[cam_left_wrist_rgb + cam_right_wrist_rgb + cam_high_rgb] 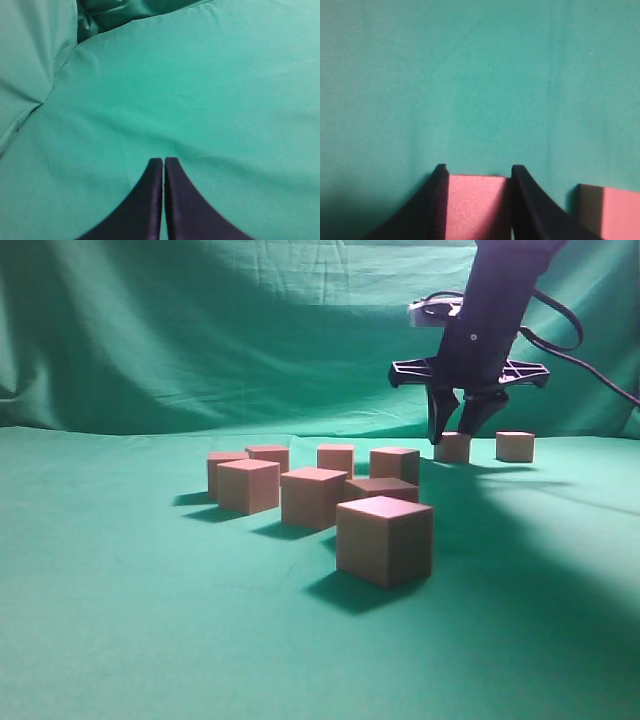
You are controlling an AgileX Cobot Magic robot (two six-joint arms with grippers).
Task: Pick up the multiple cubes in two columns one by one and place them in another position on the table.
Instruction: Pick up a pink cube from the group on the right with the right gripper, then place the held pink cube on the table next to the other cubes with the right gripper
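Your right gripper [456, 435] is standing over a cube [477, 207] on the desk [120, 620], fingers [525, 200] clamped on its sides, just beside another cube [515, 446], behind the cluster [320, 495]. Your left gripper [163, 165] is resting with fingers together over bare cloth.

Ten small pink-tan cubes [385, 538] sit on the green desk [120, 620]. Eight bunch in the middle in two rows, the biggest-looking one at 6 o'clock. Two more sit apart at 2 o'clock, one [477, 207] between the right gripper's [477, 172] fingers.
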